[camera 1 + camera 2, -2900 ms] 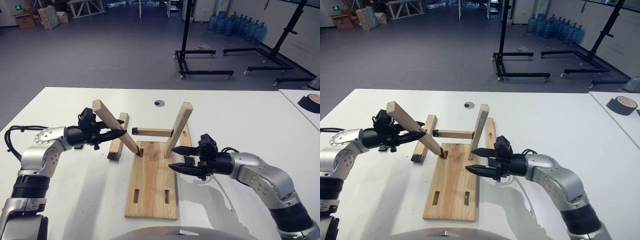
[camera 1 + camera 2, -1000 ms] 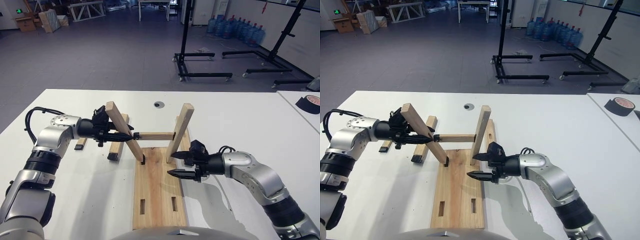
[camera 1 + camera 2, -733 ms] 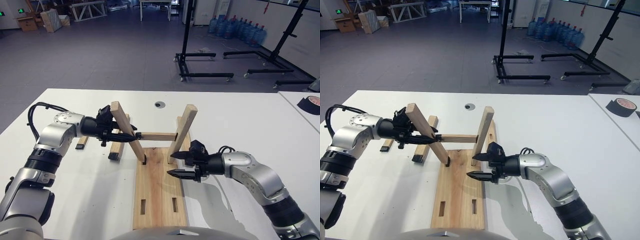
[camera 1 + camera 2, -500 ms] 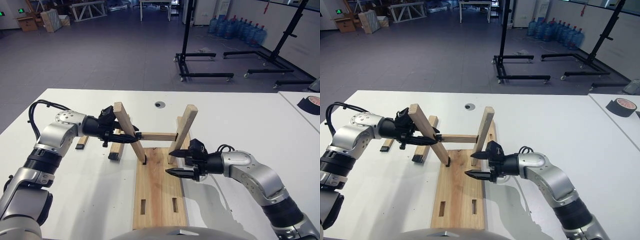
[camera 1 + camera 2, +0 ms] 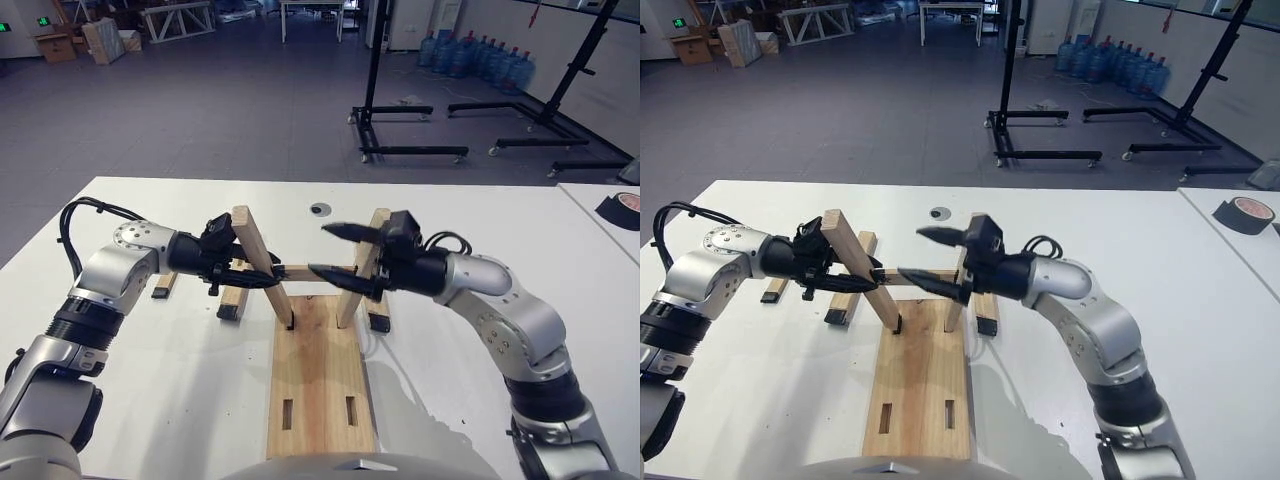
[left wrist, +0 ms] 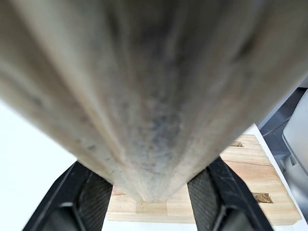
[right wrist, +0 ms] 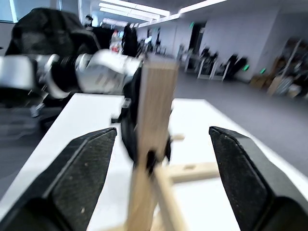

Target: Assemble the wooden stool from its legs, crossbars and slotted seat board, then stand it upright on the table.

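The left fingers pinch the leaning leg. The right fingers, spread wide, hover nearest the crossbar, which runs left-right.

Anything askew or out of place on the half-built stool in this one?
Yes: the left leg, clamped in the left gripper, leans steeply outward from the seat board, while the right leg stands closer to upright.

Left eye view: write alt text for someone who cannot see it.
The left gripper is shut on a tilted leg that stands in the seat board on a white table, joined by a crossbar to a second leg. The right gripper hangs open near the crossbar.
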Tool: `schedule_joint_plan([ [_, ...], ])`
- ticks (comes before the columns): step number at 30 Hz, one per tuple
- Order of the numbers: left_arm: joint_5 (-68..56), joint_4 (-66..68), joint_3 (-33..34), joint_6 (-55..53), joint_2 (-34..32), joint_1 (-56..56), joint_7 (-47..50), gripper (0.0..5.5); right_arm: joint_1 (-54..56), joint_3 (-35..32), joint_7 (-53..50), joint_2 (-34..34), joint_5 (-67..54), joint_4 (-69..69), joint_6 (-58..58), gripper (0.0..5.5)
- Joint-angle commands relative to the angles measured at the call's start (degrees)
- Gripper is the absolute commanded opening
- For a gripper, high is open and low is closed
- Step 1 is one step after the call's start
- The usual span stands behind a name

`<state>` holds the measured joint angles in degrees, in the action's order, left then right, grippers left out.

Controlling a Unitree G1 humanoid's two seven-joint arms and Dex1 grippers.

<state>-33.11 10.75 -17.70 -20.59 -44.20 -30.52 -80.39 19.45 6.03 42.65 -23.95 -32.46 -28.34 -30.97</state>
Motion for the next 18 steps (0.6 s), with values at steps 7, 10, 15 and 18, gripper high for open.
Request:
schedule_joint_plan([
  [7, 13.5, 1.2, -18.9, -7.6, 0.6, 13.5, -0.1, 2.02, 19.4, 6.0, -13.8, 8.9, 13.1, 4.2, 5.0, 3.54],
  [10, 14.4, 2.0, -19.3, -7.2, 1.3, 12.9, 1.1, 2.02, 20.3, 14.0, -17.1, 6.7, 26.4, 6.4, 7.2, 3.54],
  [15, 14.4, -1.8, -19.4, -8.2, 0.0, 13.6, 2.6, 2.02, 14.9, 21.2, -18.2, 0.1, 42.3, 2.0, 10.3, 3.54],
  [18, 15.0, -3.4, -20.0, -8.0, -1.4, 13.3, 1.8, 2.02, 13.8, 20.9, -17.9, -0.7, 45.0, 0.8, 9.9, 3.54],
])
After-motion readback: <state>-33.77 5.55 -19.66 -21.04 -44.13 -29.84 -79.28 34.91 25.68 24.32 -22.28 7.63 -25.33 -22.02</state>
